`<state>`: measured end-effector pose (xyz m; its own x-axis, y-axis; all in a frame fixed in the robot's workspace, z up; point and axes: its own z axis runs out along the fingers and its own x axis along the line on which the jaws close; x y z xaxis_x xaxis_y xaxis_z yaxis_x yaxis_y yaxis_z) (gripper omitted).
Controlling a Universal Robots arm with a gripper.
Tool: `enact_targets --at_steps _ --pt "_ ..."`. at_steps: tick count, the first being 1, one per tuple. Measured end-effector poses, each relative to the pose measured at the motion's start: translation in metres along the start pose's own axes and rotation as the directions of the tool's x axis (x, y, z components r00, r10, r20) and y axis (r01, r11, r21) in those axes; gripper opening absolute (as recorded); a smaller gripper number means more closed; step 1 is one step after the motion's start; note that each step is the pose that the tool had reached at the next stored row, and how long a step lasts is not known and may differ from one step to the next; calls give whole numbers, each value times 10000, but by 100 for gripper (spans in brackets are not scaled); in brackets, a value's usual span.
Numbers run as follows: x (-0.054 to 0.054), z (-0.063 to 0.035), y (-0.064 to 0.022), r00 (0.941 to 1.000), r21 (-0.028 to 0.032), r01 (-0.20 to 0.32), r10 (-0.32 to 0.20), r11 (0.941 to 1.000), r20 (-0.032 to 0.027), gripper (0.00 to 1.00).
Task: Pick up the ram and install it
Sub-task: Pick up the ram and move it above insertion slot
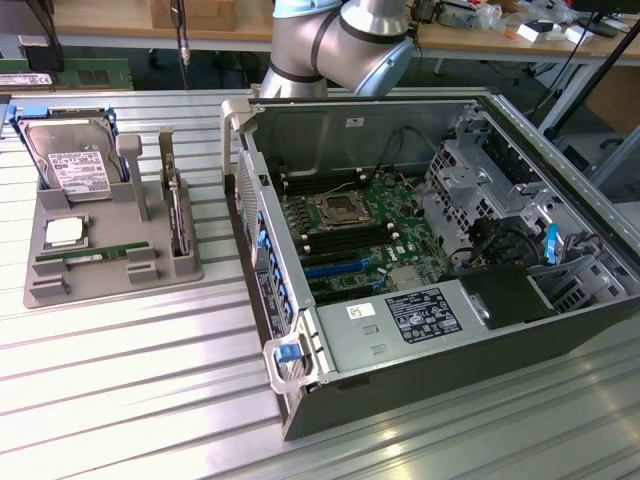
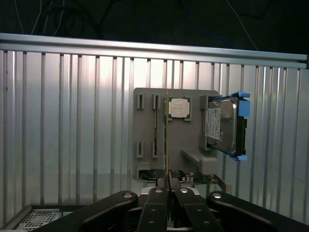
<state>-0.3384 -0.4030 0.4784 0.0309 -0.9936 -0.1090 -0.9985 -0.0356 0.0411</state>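
In the wrist view my gripper is shut on the ram. The stick shows edge-on as a thin gold-green line running out from between the black fingers, high above the grey parts tray. A second ram stick lies in a tray slot below the square silver processor chip, and appears from the wrist as a dark line. The open computer case shows its motherboard with long dark memory slots. The arm's silver elbow hangs above the case's back wall.
The tray also holds a silver hard drive in blue rails and an upright card at its end on the exterior view's right. Everything rests on a ribbed metal table. A workbench with clutter runs behind.
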Motion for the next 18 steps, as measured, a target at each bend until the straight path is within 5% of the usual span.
enact_targets --at_steps 18 --pt "19 79 -285 10000 1 0 0 10000 -2 12"
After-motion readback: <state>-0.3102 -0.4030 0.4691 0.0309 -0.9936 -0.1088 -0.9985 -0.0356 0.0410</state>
